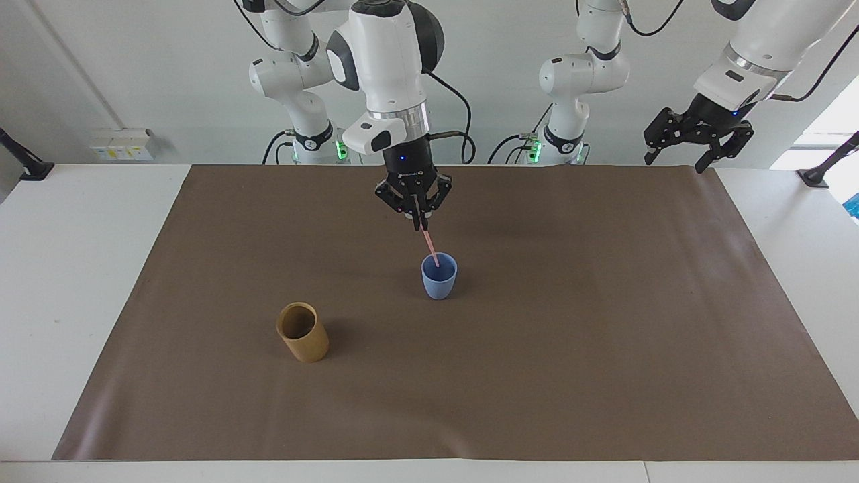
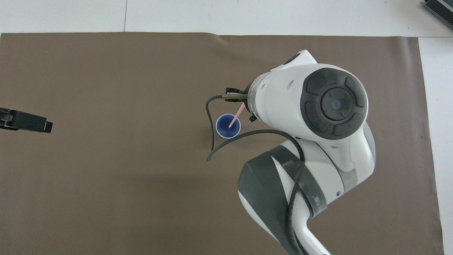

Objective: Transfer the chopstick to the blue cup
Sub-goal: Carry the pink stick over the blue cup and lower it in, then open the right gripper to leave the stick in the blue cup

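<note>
facing step: I have the right tool (image 1: 419, 225) clamped on the chopstick (image 1: 431, 249), insertion stage, tip inside the blue cup (image 1: 439, 276) mouth.
facing next: I'd lower a little, then release.
facing left tool (image 1: 678, 153): spread open, waiting over the desk edge.
overhead: chopstick (image 2: 235, 117) slants from the tool down into the blue cup (image 2: 222, 131), cup just below the tool.

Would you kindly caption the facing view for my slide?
Right pincer lowers the chopstick tip into the blue cup; left arm waits.
</note>
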You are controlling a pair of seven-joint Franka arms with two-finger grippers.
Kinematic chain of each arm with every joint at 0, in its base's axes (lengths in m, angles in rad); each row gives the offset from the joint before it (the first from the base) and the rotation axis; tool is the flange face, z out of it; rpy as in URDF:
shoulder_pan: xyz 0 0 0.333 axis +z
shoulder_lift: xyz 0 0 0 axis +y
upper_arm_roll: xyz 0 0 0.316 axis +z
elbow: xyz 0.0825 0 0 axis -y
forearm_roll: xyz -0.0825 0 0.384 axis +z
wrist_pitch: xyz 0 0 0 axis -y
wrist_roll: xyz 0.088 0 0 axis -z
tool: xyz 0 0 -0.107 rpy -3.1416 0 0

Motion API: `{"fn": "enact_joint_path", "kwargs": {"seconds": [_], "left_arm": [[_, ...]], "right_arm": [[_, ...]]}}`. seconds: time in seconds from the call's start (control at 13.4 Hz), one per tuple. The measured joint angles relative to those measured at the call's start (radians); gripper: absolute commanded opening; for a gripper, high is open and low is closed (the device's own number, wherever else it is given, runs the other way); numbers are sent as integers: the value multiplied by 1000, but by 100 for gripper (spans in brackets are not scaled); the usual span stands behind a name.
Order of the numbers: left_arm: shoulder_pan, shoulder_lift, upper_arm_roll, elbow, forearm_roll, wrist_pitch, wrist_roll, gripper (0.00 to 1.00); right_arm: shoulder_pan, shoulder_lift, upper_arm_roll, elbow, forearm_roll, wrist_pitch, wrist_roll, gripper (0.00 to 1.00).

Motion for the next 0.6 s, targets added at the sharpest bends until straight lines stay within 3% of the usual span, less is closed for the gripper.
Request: {"fn": "enact_joint_path", "kwargs": {"seconds": [0.6], "left_arm": [[0, -4, -5, 0, 20, -45, 0, 100]], "right_arm": [[17, 2, 0, -70, -26, 53, -151, 0]]}}
